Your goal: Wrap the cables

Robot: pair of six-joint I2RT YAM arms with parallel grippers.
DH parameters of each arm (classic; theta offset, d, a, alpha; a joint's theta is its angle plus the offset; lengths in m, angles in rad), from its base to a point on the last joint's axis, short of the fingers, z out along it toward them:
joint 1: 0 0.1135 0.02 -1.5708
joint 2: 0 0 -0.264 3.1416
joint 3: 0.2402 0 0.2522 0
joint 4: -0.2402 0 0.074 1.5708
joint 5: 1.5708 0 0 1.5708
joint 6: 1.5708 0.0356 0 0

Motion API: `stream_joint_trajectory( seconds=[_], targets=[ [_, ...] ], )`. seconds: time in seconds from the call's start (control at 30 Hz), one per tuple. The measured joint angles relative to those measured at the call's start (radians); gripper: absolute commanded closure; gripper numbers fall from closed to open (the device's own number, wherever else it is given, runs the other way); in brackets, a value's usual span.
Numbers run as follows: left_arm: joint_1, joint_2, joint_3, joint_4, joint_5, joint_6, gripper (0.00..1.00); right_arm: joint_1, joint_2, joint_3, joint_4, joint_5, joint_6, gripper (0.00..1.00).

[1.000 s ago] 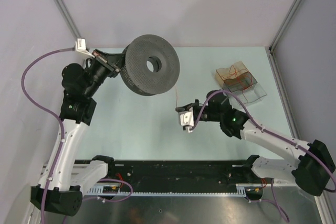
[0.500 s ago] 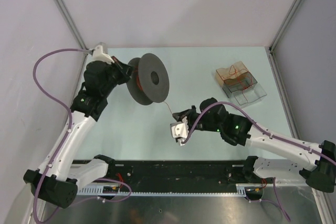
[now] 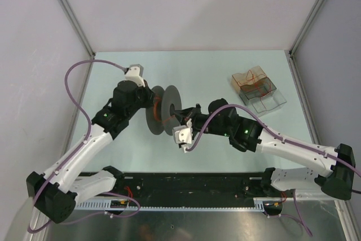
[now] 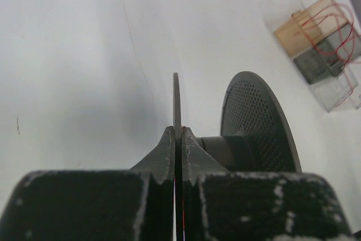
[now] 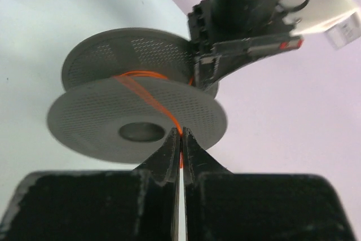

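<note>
Swings the gray spool (image 3: 163,111) down to the table's middle since a second ago, turned edge-on, and brings the right gripper (image 5: 180,135) right up to it. Clamps one spool disc in the left gripper (image 4: 177,135). Pinches the thin orange cable (image 5: 161,112) in the shut right fingers, in front of the disc's face. Looks like mid-winding, with a few orange loops on the core. Next, probably calls for keeping the wire tight while going round. Leaves more red wire in the clear box (image 3: 258,90), well apart.
</note>
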Motion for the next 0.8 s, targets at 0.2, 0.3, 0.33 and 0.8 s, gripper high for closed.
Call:
stream_joint_trajectory(
  seconds=[0.2, 0.3, 0.33, 0.8],
  targets=[
    [-0.051, -0.011, -0.042, 0.002, -0.004, 0.025, 1.0, 0.014, 0.027, 0.034, 0.033, -0.059, -0.018, 1.0],
    [-0.072, -0.017, -0.047, 0.009, -0.005, 0.041, 1.0, 0.025, 0.043, 0.043, 0.048, -0.08, -0.035, 1.0],
    [-0.078, -0.019, -0.048, 0.009, -0.005, 0.047, 1.0, 0.027, 0.05, 0.047, 0.052, -0.086, -0.037, 1.0],
    [-0.137, -0.177, -0.151, 0.067, 0.074, 0.261, 1.0, -0.141, 0.145, 0.172, -0.06, -0.208, 0.138, 1.0]
  ],
)
